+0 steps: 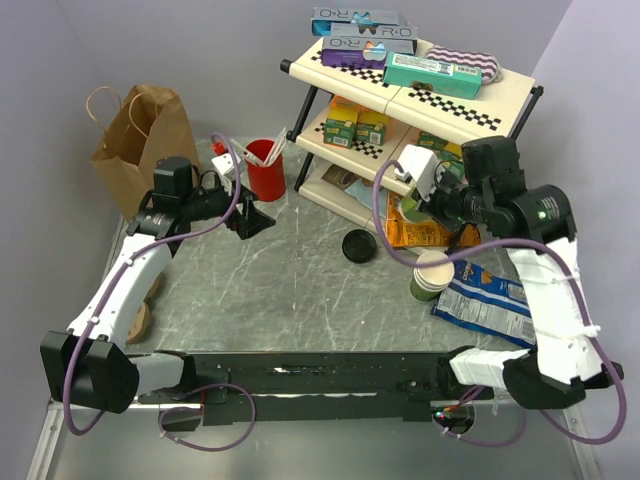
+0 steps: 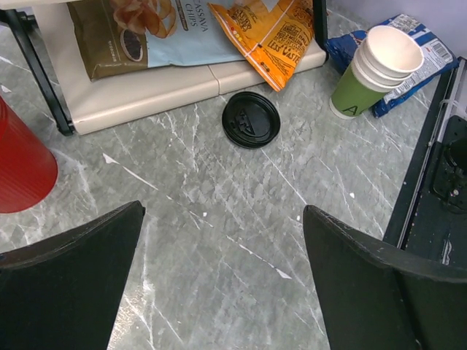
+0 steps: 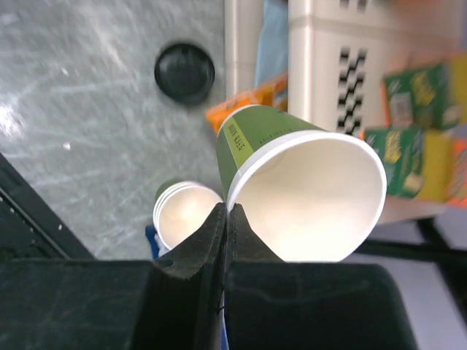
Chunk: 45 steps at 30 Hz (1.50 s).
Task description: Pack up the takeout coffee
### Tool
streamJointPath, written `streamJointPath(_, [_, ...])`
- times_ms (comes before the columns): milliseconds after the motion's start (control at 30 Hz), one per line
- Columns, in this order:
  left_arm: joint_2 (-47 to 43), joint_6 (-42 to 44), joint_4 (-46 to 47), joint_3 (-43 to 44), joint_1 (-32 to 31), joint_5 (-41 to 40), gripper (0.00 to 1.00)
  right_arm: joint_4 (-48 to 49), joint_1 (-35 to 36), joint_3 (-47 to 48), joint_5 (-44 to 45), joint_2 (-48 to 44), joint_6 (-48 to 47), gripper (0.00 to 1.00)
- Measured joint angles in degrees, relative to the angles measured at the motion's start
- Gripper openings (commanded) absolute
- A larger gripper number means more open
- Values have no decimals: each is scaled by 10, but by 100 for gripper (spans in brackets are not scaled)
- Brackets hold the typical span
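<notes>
Evidently the coffee is at the assembling stage, not the packing one: the right gripper [image 3: 226, 209] has its fingers pressed together on the rim wall of a lidless green cup [image 3: 314, 186]. The cup is tilted with its pale inside toward the wrist camera, raised clear of the stack of cups [image 2: 368, 69] and close to the shelf [image 1: 400, 100]. The black lid [image 2: 251, 119] lies flat on the table [image 1: 280, 290] by the shelf's foot, apart from both arms. No cup body shows beneath it, so the takeout coffee looks to be in two parts. The left gripper [image 2: 222, 215] hangs above the table with its jaws wide apart and nothing between them, the lid ahead of it and the red cup [image 2: 22, 168] off to one side. Next, I judge, the cup must be stood upright on bare table and the lid picked up and pressed on squarely — a thin rim pinch may let the cup swing — before anything goes toward the paper bag [image 1: 140, 140] on the left arm's side
</notes>
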Motion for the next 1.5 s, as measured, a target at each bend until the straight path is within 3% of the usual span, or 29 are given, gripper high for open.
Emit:
streamJointPath(200, [2,0,-3,0,-3,-1,97,0,90,38,-10,1,-3,0])
streamJointPath(400, [2,6,-47,3,-2,-36,97,1,218,-52,-27,30,-49,0])
streamJointPath(533, [2,-26,-75,15,14,-87,97,6,260,-114,-30,75,-82,0])
streamJointPath(800, [-7,-115,-74,6,84,-137,97,99,284,-114,-73,205,-101,0])
streamJointPath(967, [-9,-133,-61,-20,93,-141,98,180,293,-152,-99,230,-104,2])
streamJointPath(1233, [11,-147,-38,-31,93,-129,98,210,297,-156,-125,276,-113,4])
streamJointPath(1500, [36,-141,-35,32,96,-124,97,199,317,-106,-102,350,-100,7])
